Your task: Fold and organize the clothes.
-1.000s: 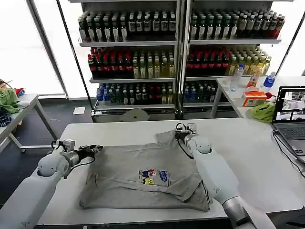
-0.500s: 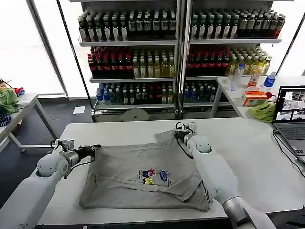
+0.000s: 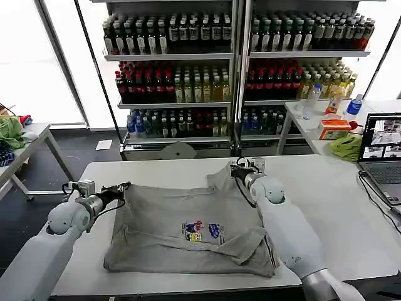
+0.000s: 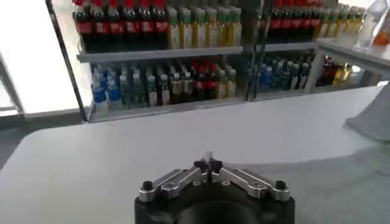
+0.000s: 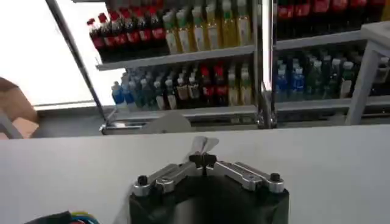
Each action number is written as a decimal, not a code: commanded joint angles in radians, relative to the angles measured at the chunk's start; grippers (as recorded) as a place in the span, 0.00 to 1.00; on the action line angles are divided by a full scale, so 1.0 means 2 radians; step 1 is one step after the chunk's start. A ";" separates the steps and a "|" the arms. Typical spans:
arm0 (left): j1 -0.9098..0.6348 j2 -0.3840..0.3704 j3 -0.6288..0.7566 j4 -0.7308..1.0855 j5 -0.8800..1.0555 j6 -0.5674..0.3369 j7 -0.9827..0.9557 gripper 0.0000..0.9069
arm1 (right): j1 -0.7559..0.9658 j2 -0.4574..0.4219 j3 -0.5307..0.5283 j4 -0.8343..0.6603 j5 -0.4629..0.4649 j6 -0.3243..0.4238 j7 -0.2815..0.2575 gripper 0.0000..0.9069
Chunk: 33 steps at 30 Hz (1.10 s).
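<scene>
A light grey shirt [image 3: 188,210] with a small multicoloured chest print [image 3: 203,231] lies spread on the white table [image 3: 338,194]. My left gripper [image 3: 121,187] is shut on the shirt's far left corner, lifting it slightly off the table. In the left wrist view that gripper [image 4: 208,164] pinches a thin sliver of cloth, and grey fabric [image 4: 353,176] stretches off to one side. My right gripper [image 3: 235,168] is shut on the far right sleeve tip. The right wrist view shows this gripper [image 5: 203,161] with a small tuft of grey cloth [image 5: 203,145] poking out past the closed tips.
A laptop [image 3: 382,153] and cable sit at the table's right edge. A side table [image 3: 313,122] behind it holds a bright green cloth [image 3: 344,147], a box and bottles. Shelves of bottles [image 3: 232,69] stand behind. Another table [image 3: 28,135] stands far left.
Both grippers have drawn the shirt's far corners slightly away from me and upward. The far edge is now pulled tauter between them.
</scene>
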 commanded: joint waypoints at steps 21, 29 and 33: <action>0.237 0.011 -0.145 -0.232 -0.008 -0.001 -0.057 0.01 | -0.353 -0.107 0.152 0.391 0.068 0.000 0.018 0.00; 0.295 0.010 -0.188 -0.261 -0.010 0.026 -0.062 0.00 | -0.451 -0.109 0.184 0.448 0.058 0.000 0.011 0.00; 0.344 0.020 -0.223 -0.287 -0.023 0.036 -0.052 0.01 | -0.499 -0.103 0.189 0.471 0.040 0.003 0.003 0.00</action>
